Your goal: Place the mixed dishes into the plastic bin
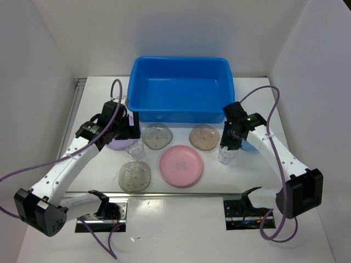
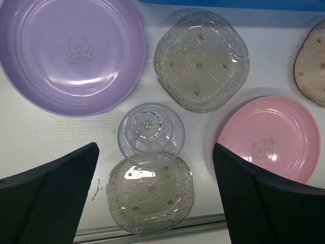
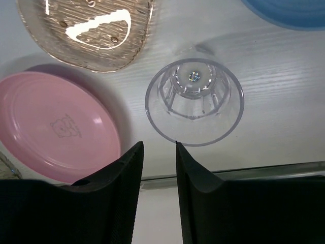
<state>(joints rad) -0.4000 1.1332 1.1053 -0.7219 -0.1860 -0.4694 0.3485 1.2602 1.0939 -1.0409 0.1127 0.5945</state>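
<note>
The bin stands at the far middle of the table, and all the dishes lie on the table in front of it, none inside. The left gripper hangs over the left part of the spread with its jaws spread wide and nothing between them. In its wrist view the left cup stands upright just ahead of the gap between the two fingers. The lavender plate lies to the left of this cup, the far grey plate beyond it to the right, and the near grey plate just on its near side; whether cup and plate touch I cannot tell. The pink plate lies in the middle, near the front edge, with the tan plate behind it, close to the bin. The right gripper hovers over the right cup, which stands upright to the right of the pink plate. Its jaws are a narrow gap apart and hold nothing; bare table shows between them, and the cup's near rim meets the tip of one finger in the wrist view. The blue plate lies just beyond this cup, partly under the arm.
</note>
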